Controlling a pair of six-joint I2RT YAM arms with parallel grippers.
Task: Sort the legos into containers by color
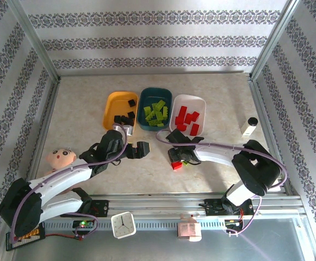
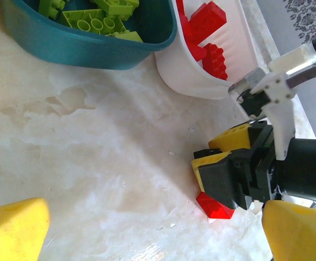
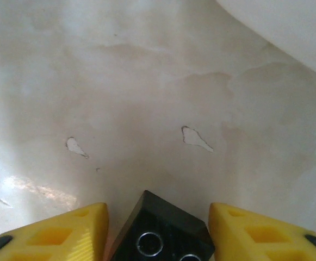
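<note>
Two fingers (image 3: 65, 234) of the right gripper (image 3: 156, 231) are set either side of a black brick (image 3: 166, 228) just before the white tray (image 2: 185, 73); whether it is pinched cannot be told. The left gripper (image 1: 140, 149), left of that tray, is spread wide.

Three trays (image 1: 142, 103) abreast — legos (image 1: 156, 113) inside

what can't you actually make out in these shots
Right wrist view: the black brick is cut off by the bottom edge, so whether the right hand grips it is unclear.
Left wrist view: the red brick is partly covered by that hand.
Top view: the near end of the orange tray is partly hidden by the left arm.
</note>
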